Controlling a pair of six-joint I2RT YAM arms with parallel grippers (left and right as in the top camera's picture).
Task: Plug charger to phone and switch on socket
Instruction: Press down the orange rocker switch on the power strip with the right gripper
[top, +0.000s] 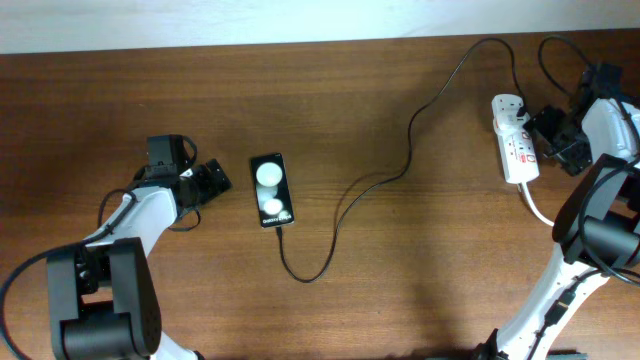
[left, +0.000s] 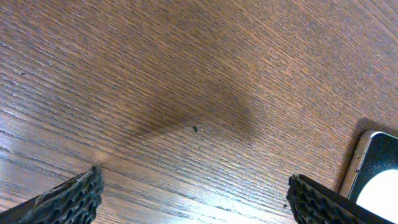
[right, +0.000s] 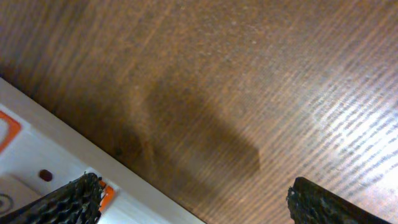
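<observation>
Left end effector (top: 222, 178) gapes empty just beside the glossy black rectangular phone (top: 271, 190), right end effector (top: 542, 136) equally wide by the white plastic power strip (top: 515, 150), so a clumsy poke could tug the thin black charger cable (top: 400, 172).

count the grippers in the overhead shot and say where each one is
2. The left gripper is open, just left of the phone. The right gripper is open, right beside the socket at the far right. None look hidden.
</observation>
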